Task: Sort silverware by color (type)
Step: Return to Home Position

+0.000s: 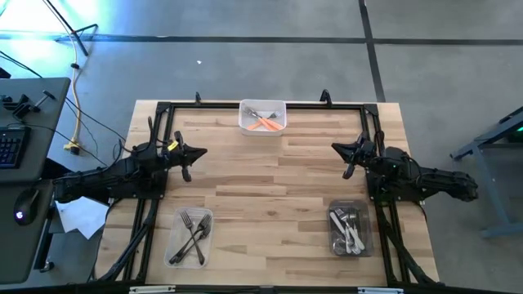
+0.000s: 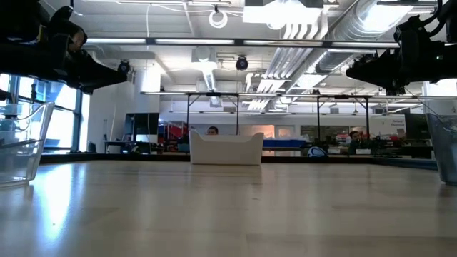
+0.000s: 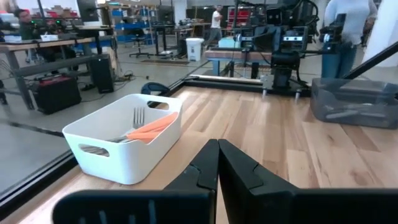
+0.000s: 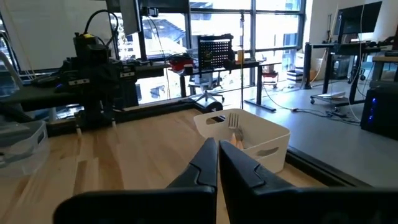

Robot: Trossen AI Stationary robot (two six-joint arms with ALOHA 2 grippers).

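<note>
High view: orange forks (image 1: 266, 123) sit binned ahead of both claws, dark forks (image 1: 193, 233) behind the left claw (image 1: 194, 153), white forks (image 1: 347, 230) behind the right claw (image 1: 341, 150). Both claws hover clenched, empty; sorting looks complete.

I count three lots on my table.
- Orange-handled forks with metal heads (image 1: 268, 124): lying crossed in the white plastic tray (image 1: 243, 114), far centre.
- Dark all-metal forks (image 1: 193, 235): piled crosswise in the clear plastic tray (image 1: 172, 251), near left.
- White-handled forks (image 1: 347, 229): heaped in the dark translucent tray (image 1: 368, 245), near right.
</note>
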